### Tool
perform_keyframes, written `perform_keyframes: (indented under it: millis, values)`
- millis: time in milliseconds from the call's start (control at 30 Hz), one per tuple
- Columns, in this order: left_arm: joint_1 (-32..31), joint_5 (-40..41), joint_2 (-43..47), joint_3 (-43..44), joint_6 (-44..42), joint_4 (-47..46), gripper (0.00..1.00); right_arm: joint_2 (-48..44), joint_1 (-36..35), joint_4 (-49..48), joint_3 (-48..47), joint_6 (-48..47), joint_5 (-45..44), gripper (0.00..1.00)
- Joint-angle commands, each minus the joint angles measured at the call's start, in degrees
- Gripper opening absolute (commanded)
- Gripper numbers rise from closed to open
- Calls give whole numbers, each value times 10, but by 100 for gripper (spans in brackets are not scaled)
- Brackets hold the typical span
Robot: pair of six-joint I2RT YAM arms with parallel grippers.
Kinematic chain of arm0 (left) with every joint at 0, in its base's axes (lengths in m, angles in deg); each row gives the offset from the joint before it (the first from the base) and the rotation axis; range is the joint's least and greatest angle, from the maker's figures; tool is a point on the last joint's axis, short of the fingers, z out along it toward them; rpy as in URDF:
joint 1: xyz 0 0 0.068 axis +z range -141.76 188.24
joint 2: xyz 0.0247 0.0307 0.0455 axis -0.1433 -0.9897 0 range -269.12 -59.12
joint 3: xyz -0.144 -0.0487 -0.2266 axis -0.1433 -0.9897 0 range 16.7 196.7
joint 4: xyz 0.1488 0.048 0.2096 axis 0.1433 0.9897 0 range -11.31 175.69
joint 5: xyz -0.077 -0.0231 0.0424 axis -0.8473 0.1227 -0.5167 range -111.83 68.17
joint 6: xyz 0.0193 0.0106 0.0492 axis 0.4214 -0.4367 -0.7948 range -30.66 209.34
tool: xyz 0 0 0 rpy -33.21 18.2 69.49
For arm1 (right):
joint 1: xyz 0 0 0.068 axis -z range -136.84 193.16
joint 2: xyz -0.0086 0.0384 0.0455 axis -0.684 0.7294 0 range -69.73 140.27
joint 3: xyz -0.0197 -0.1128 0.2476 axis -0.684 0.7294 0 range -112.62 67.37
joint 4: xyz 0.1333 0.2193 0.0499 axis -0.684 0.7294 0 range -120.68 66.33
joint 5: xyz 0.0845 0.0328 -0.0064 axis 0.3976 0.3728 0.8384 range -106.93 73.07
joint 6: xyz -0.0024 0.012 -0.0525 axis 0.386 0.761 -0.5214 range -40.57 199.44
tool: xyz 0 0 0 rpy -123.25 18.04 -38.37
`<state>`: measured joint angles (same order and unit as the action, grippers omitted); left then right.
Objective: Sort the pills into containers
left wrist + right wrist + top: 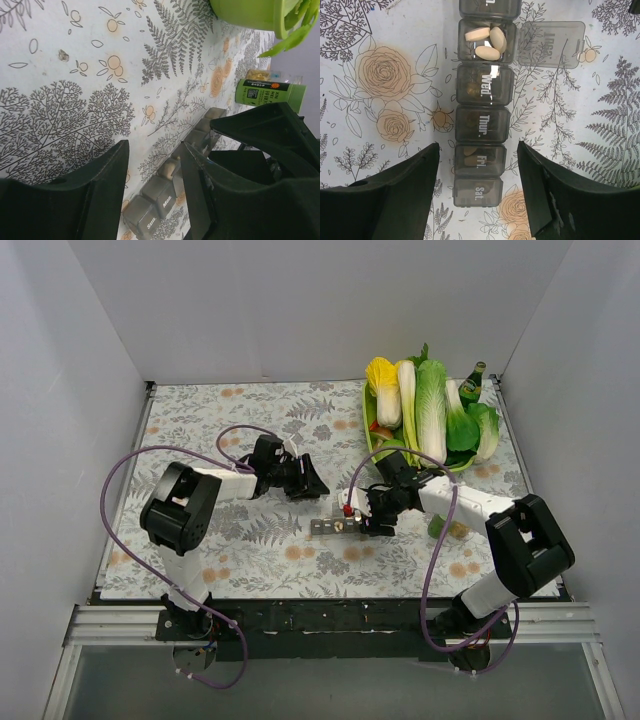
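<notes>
Right claw [477, 147] fills the bottom of its wrist view, its two black fingers spread wide with nothing between them, hovering over the Fri. and Sat. end of the containers [482, 120]. That grey strip lies on the floral tabletop [250, 540] near the middle, toward the front edge. One compartment stands open, its lid [550, 44] flipped to the side, and three pale oval pills [487, 42] lie inside. Fri. looks to hold one or two more under its shut lid; what Wed., Thur. and Sat. hold is too dim to tell. Left claw [154, 145] is partly open and empty, low over the tabletop, near the strip's Sun. end but apart from it. A green bottle [270, 92] stands upright beyond the strip. I judge the sorting partly done: at least one compartment is filled, its lid is not yet closed, and whether more pills wait in the bottle cannot be seen.
</notes>
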<state>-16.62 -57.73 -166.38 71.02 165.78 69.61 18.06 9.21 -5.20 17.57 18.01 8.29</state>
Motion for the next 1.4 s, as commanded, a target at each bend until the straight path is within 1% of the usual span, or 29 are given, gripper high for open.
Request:
perform_keyframes:
  millis: [0, 233, 433, 633, 700, 1033, 1367]
  values:
    - [3, -51, -7, 23, -7, -10, 42, 5, -4, -11, 0, 16, -5, 72]
    - [1, -90, -29, 16, 0, -25, 36, 18, -5, -25, 8, 27, -4, 66]
    - [-7, -109, -46, 20, 12, -38, 34, 21, -8, -33, 13, 39, -2, 59]
    - [-19, -114, -59, 33, 18, -37, 26, 24, -9, -42, 15, 48, -4, 55]
    - [-23, -116, -62, 33, 15, -36, 20, 26, -10, -44, 16, 52, -5, 53]
    - [-33, -138, -47, 32, -4, -37, 18, 35, -14, -49, 16, 65, -10, 46]
    - [-36, -162, -7, -2, -26, -56, 19, 52, -16, -46, 8, 81, -17, 41]
